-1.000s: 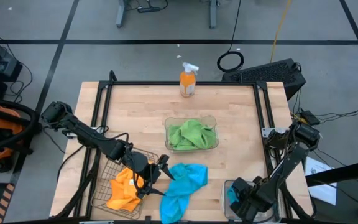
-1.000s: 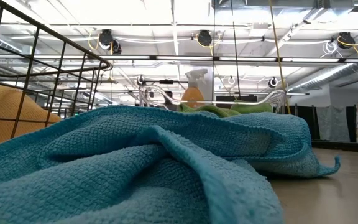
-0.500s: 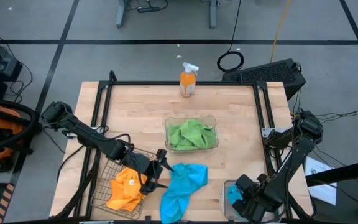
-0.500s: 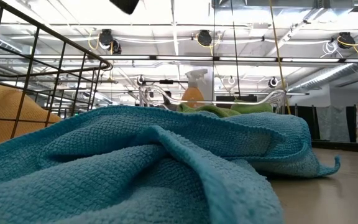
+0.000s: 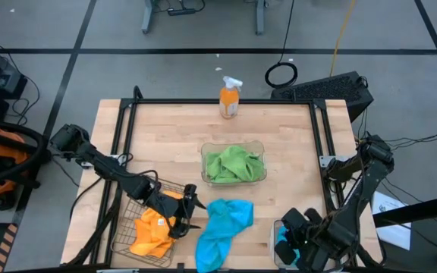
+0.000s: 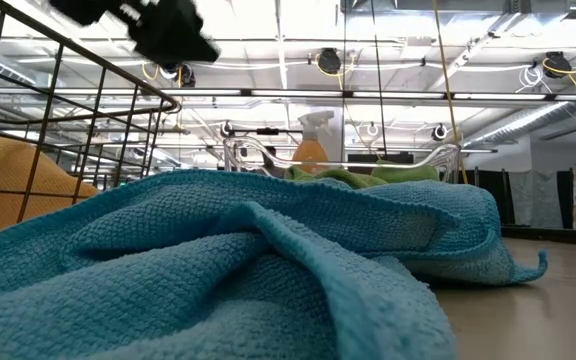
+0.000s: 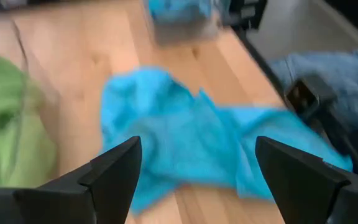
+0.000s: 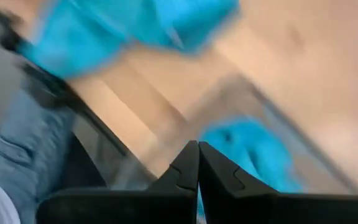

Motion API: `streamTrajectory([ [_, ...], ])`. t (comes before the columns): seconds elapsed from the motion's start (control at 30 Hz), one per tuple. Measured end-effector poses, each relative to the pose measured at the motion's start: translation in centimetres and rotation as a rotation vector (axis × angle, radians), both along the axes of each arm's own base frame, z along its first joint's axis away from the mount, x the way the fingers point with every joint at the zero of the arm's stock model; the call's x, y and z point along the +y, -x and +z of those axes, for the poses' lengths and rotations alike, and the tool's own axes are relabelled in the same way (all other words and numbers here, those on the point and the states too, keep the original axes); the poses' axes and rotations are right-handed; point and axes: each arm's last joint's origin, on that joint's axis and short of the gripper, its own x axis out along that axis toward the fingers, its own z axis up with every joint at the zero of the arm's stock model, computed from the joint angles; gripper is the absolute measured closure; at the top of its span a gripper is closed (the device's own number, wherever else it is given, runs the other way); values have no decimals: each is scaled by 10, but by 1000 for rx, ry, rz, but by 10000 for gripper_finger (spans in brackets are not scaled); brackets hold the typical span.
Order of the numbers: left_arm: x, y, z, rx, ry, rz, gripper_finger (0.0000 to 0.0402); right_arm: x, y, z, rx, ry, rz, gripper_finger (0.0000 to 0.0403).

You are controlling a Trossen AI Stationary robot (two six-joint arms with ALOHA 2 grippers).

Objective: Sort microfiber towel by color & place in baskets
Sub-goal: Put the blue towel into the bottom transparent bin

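Observation:
A sky-blue microfiber towel lies crumpled on the table near the front edge; it fills the low view's foreground. My left gripper hangs open just left of it, by the wire basket holding orange towels. In the left wrist view the open fingers frame the blue towel without touching it. My right gripper is shut and empty above the clear basket at the near right, where another blue towel lies. Green towels fill the middle clear basket.
An orange spray bottle stands at the table's far edge. Bare wood lies between the bottle and the green basket. A person's jeans show beyond the near edge. Black frame rails run along the table's left and right sides.
My left gripper has sunk toward the blue towel, coming into the low view from above, and has rolled a little; it stays open. My right gripper has risen above the near-right clear basket and tipped, still shut. The towels have not moved.

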Motion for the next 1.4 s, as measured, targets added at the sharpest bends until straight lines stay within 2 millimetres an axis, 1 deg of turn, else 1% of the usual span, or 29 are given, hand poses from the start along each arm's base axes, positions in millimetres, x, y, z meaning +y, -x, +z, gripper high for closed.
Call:
streamTrajectory([
  [0.1,-6,-4,2,-88,-26,-32,82,-4,-8,15,-165,138,58,403],
  [0.2,-13,-12,2,-135,-43,-62,82,-13,-21,21,-284,256,33,403],
  [0.27,-15,-19,-2,-123,-61,-63,82,-20,-36,20,-283,253,44,403],
  [0.37,-16,-33,-14,-73,-86,-55,82,-28,-58,17,-259,230,125,403],
  [0.43,-19,-43,-21,-31,-93,-67,82,-33,-72,17,-273,227,176,403],
  [0.57,-26,-61,-33,79,-135,-83,82,-37,-84,20,-320,263,251,403],
  [0.67,-29,-73,-39,164,-177,-80,82,-38,-84,22,-321,296,288,403],
  [0.83,-34,-97,-36,250,-227,-73,82,-36,-82,22,-326,312,296,403],
  [0.97,-32,-117,-38,288,-270,-80,82,-31,-79,23,-335,305,312,403],
  [1.03,-27,-125,-44,321,-286,-82,82,-27,-76,23,-338,301,325,403],
  [1.13,-18,-138,-60,371,-296,-65,82,-20,-70,23,-342,294,342,403],
  [1.23,-11,-145,-77,442,-253,-95,82,-16,-66,23,-348,287,344,403],
  [1.33,-5,-152,-88,487,-214,-111,84,-12,-63,23,-361,303,345,403],
  [1.4,-1,-154,-97,509,-213,-102,94,-10,-61,23,-369,315,351,403],
])
